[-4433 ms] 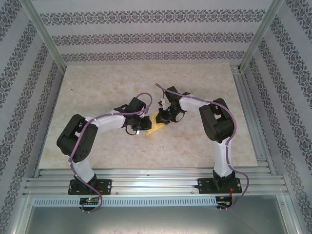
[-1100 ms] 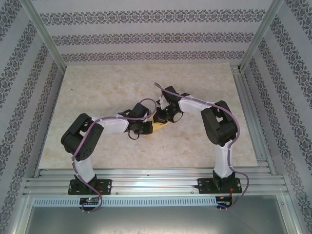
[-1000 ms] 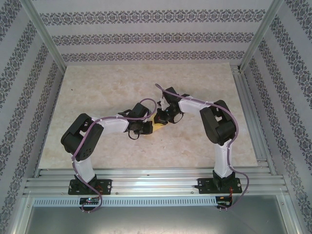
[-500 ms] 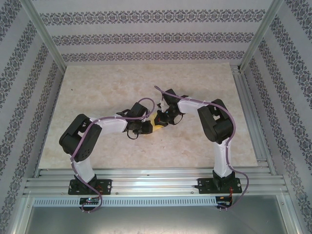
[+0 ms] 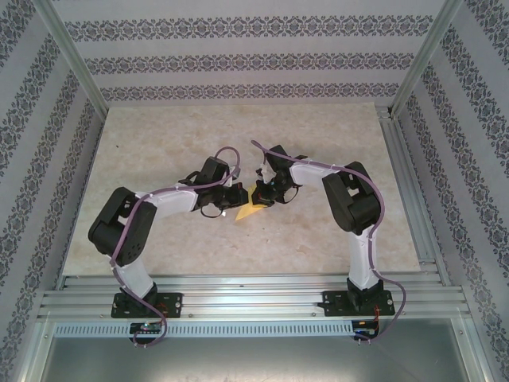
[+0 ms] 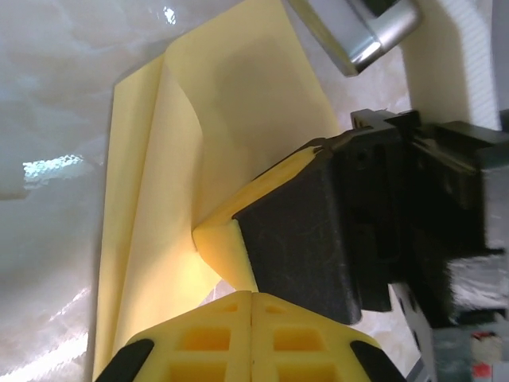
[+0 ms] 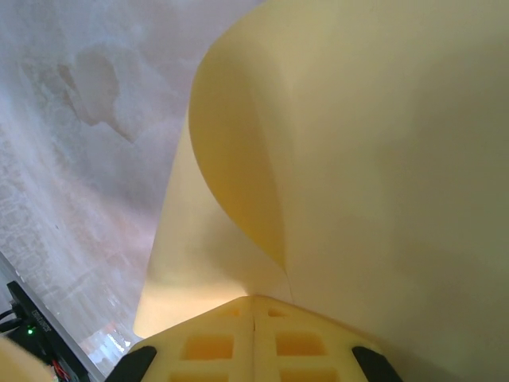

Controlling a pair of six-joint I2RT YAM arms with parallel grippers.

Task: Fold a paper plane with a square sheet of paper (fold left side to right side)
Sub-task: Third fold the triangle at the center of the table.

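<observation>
The square sheet of paper (image 5: pixel 251 211) lies mid-table, mustard yellow and partly folded. In the left wrist view the paper (image 6: pixel 151 199) shows a long crease with one flap curling up. My right gripper (image 5: pixel 262 193) is shut, its tip down on the paper at the crease; its yellow fingertip (image 6: pixel 219 247) touches the sheet there. In the right wrist view the raised flap (image 7: pixel 382 159) leans beside the shut right gripper (image 7: pixel 253 299). My left gripper (image 5: pixel 235 200) is shut with nothing between its fingers, its tip (image 6: pixel 253 296) just off the paper's near edge.
The marble-patterned tabletop (image 5: pixel 159 143) has free room all around the paper. Aluminium rails (image 5: pixel 254 302) run along the near edge, with another rail (image 5: pixel 409 183) down the right side. Patterned walls enclose the table.
My left gripper has lifted a little, off the paper, and shut. More of the yellow sheet now shows below the grippers. The right gripper has stayed in place.
</observation>
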